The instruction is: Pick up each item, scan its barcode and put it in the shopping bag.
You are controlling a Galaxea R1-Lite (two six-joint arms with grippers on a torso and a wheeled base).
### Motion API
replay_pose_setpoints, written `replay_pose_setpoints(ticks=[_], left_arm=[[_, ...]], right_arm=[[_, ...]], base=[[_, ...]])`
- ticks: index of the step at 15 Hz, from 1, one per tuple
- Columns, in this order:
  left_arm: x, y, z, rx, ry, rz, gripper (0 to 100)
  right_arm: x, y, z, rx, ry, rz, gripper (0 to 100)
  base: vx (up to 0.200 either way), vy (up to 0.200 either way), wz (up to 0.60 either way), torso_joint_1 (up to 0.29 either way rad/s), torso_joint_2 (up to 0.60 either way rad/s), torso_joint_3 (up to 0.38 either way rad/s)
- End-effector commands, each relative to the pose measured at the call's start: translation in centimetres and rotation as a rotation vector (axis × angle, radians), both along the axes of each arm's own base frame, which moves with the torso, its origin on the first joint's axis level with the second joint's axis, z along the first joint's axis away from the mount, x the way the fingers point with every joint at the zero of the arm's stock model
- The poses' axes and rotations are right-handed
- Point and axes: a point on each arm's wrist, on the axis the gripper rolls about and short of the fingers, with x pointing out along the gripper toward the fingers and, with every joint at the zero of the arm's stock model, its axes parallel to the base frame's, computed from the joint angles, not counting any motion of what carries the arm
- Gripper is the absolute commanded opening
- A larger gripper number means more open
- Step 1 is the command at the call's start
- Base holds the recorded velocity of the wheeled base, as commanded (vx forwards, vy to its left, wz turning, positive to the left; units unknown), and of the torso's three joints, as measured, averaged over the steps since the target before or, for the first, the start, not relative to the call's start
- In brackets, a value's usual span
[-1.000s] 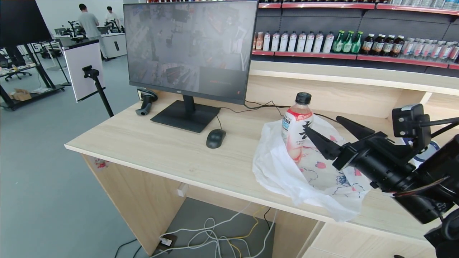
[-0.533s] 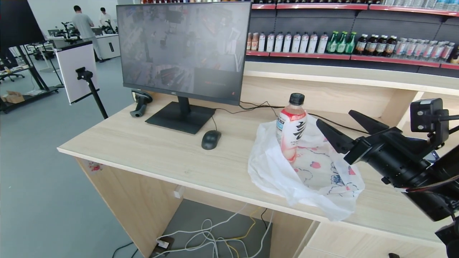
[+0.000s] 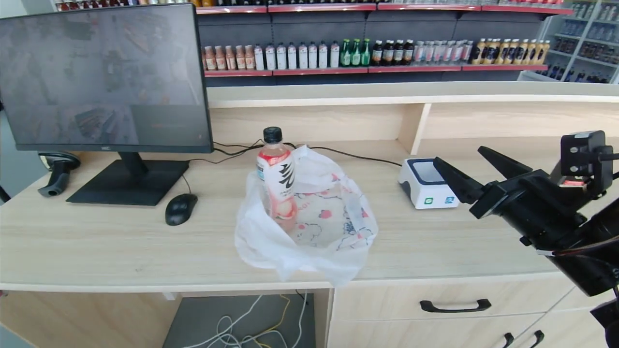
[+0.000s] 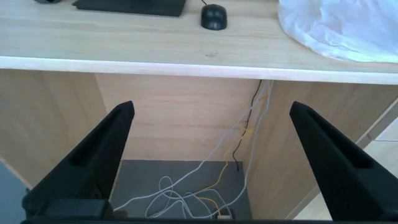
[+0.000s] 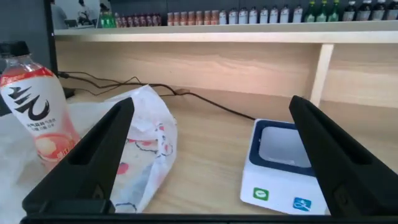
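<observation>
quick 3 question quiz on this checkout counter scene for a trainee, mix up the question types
1. True or false: the bottle lies flat beside the shopping bag.
2. What sits on the counter nearest the right end effector? A keyboard B white scanner box C basket
3. Fill in: the right end effector's jaws stand ____.
Key: 1 false, it stands upright inside the bag; 2 B; 3 open.
</observation>
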Motion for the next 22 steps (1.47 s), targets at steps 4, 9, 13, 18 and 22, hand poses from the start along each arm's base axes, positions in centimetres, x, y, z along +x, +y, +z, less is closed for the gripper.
replay_pose_setpoints(ticks=[4, 9, 13, 18, 22], left_arm=[[0.0, 0.0, 0.0, -0.005, -0.002, 0.002, 100], [0.0, 0.0, 0.0, -0.010, -0.002, 0.002, 100], [0.0, 0.0, 0.1, -0.011, -0.003, 0.002, 100], [0.0, 0.0, 0.0, -0.011, -0.002, 0.002, 100], [0.0, 0.0, 0.1, -0.019, -0.003, 0.003, 100]], right_arm=[[0.3, 0.1, -0.1, -0.005, 0.002, -0.001, 100], [0.5, 0.2, 0.0, -0.005, -0.003, -0.001, 100], [1.0, 0.4, -0.7, -0.014, 0.019, 0.001, 100], [1.0, 0.4, -0.9, -0.021, 0.030, 0.002, 100], [0.5, 0.3, -1.0, -0.023, 0.032, 0.003, 100]], base=[[0.000, -0.200, 0.00, 0.001, 0.00, 0.002], [0.000, -0.200, 0.00, 0.000, 0.00, 0.001], [0.000, -0.200, 0.00, 0.004, 0.00, 0.004], [0.000, -0.200, 0.00, 0.000, 0.00, 0.000], [0.000, -0.200, 0.00, 0.002, 0.00, 0.000]])
